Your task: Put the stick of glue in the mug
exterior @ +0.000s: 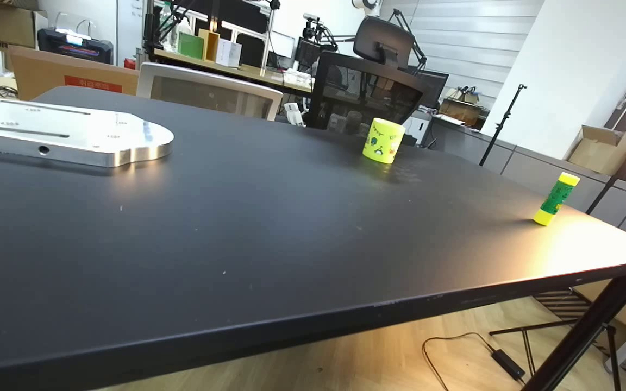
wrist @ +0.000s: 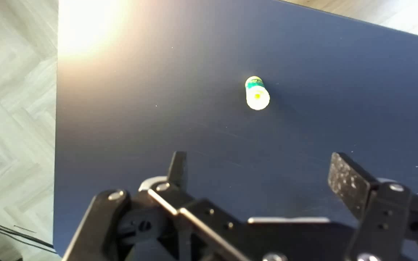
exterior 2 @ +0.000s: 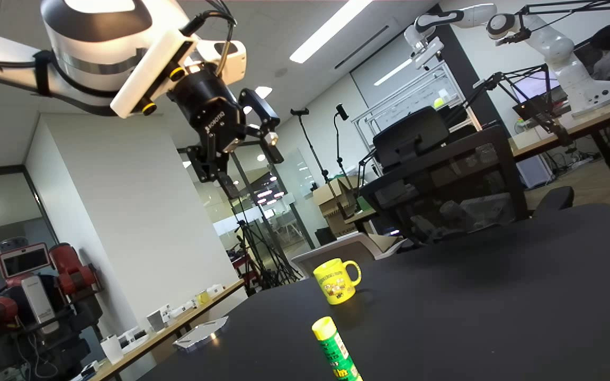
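The stick of glue point(exterior: 556, 199), green with yellow ends, stands upright on the dark table. In an exterior view the glue stick point(exterior 2: 337, 353) is cut off by the bottom edge. In the wrist view the glue stick point(wrist: 257, 95) is seen from above, beyond the fingertips. The lime-yellow mug point(exterior: 383, 142) stands upright, apart from the glue; its handle shows in an exterior view of the mug point(exterior 2: 335, 282). The mug is out of the wrist view. My gripper point(exterior 2: 254, 173) is open and empty, high above the table. Its spread fingers also show in the wrist view point(wrist: 258, 154).
A flat silver metal plate point(exterior: 68, 133) lies on the dark table point(exterior: 269, 233), away from the glue; it also shows in an exterior view point(exterior 2: 202, 333). Office chairs point(exterior 2: 453, 185) stand behind the table. A table edge runs near the glue, with wooden floor point(wrist: 16, 108) beyond.
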Robot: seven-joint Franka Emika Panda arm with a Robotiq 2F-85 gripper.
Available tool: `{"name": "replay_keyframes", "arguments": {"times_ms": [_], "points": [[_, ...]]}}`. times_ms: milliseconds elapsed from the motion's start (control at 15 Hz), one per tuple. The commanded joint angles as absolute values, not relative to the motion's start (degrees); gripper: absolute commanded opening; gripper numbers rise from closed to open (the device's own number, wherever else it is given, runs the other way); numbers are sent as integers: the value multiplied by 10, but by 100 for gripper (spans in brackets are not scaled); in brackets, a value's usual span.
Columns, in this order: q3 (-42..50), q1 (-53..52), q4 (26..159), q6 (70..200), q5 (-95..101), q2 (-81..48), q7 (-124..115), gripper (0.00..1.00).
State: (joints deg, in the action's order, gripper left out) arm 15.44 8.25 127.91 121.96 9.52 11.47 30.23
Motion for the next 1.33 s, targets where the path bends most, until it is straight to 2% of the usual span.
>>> {"name": "replay_keyframes", "arguments": {"times_ms": [0, 800, 1267], "points": [[161, 95, 1281, 1260, 72, 84, 303, 100], [157, 109, 1287, 1262, 58, 60, 301, 100], [149, 102, 1343, 1324, -27, 47, 299, 100]]}}
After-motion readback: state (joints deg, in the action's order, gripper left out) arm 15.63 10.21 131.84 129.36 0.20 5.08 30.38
